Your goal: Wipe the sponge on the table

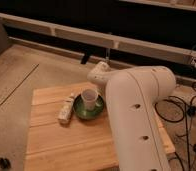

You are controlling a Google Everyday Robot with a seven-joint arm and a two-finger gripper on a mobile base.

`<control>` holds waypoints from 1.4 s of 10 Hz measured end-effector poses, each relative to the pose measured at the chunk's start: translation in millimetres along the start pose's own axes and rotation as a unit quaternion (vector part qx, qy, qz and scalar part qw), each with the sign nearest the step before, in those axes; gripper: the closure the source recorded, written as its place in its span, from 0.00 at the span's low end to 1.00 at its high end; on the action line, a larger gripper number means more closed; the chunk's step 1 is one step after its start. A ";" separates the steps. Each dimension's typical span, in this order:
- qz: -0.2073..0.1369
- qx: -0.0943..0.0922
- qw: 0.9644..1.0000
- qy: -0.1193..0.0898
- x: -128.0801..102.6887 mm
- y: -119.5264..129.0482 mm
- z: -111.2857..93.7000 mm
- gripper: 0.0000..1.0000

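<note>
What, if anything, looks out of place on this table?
The whitish bottle lies on its side left of the green bowl. No sponge shows; the arm may hide it. The claw hangs shut behind the bowl.

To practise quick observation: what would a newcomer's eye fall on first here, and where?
The bulky white robot arm fills the right foreground, covering much of the wooden table; its pincer, somewhere past the wrist near the far edge, cannot be made out. At mid-table sits a green bowl holding a pale cup, with a whitish bottle lying beside it.
</note>
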 end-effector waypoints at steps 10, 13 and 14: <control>0.023 0.075 0.997 -0.018 -63.8 -38.3 19.3 0.92; -0.005 0.044 0.999 -0.018 -66.6 4.5 19.3 0.92; -0.011 0.032 0.999 -0.019 -63.9 13.7 16.5 0.92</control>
